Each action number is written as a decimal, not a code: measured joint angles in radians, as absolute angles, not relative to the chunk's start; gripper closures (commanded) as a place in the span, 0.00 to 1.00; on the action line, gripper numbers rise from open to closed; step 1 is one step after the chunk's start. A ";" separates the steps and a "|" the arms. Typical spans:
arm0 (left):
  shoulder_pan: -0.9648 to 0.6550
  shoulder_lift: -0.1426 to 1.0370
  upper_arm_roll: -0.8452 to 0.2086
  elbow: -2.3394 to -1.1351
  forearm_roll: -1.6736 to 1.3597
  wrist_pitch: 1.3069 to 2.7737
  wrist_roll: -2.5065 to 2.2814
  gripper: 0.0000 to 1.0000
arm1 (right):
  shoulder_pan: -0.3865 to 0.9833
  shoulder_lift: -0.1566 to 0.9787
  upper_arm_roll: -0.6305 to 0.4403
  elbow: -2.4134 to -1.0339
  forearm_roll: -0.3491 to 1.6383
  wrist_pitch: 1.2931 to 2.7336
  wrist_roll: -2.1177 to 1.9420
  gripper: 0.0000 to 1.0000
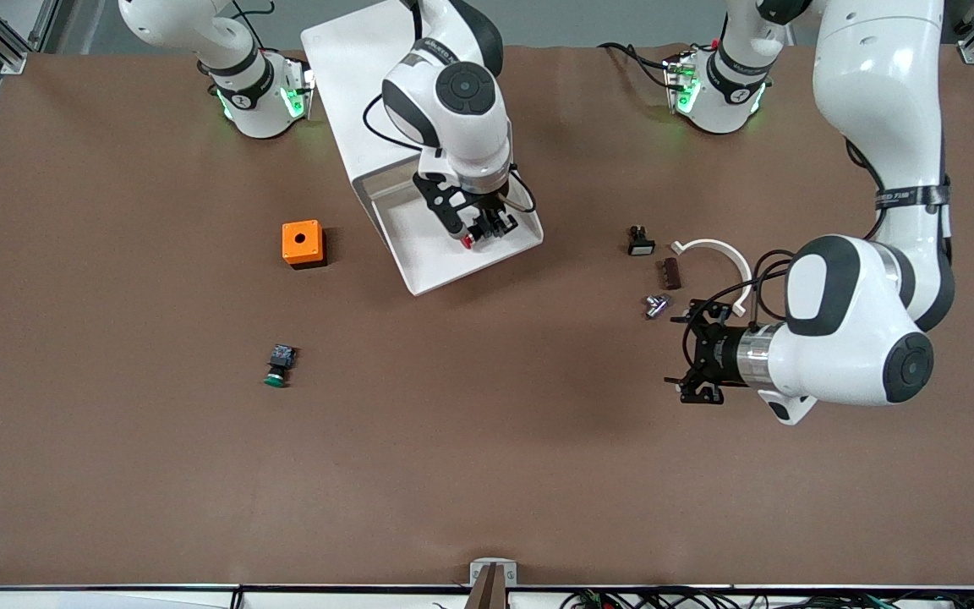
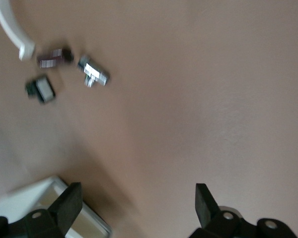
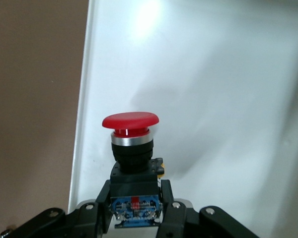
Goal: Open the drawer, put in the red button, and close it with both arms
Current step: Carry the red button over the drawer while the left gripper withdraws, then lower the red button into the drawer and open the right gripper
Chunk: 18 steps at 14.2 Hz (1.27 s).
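Green-capped button (image 1: 276,367) lies untouched at seven o'clock; red-capped black push button (image 3: 131,163) is clamped in the right claw (image 1: 480,228) over the pulled-out white plastic drawer (image 1: 419,245). Release is called for next. Left claw (image 1: 701,364) is spread empty, waiting over the brown desk (image 1: 487,474).

High front camera facing both bases; wrist cameras close over table (image 1: 115,474), sharing the drawer (image 1: 419,245).

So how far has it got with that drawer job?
The drawer already stands pulled open. The right gripper is shut on the red button, holding it over the drawer's white tray, not yet released. The left gripper waits open over bare table. Left: dropping the button, then closing with both arms.
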<state>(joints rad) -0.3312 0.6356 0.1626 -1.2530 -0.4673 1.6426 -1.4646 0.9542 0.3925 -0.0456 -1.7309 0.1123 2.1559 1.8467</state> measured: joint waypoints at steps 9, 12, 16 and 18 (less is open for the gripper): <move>-0.342 0.531 0.153 -1.263 -0.238 1.632 -0.839 0.00 | 0.980 0.393 -0.047 -1.726 0.112 2.087 1.875 0.00; -0.348 0.520 0.127 -1.271 -0.191 1.630 -0.729 0.00 | 0.978 0.393 -0.055 -1.711 0.112 2.086 1.859 0.00; -0.382 0.521 0.111 -1.312 -0.186 1.675 -0.665 0.00 | 0.930 0.393 -0.068 -1.621 0.112 1.966 1.636 0.00; -0.423 0.526 0.107 -1.351 -0.185 1.735 -0.664 0.00 | 0.874 0.392 -0.072 -1.557 0.112 1.870 1.491 0.00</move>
<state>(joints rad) -0.4233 0.5255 0.1065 -1.3514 -0.1852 1.7346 -0.6637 0.8744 0.3919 -0.0719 -1.5575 0.1125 1.8700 1.4911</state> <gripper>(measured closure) 0.000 0.000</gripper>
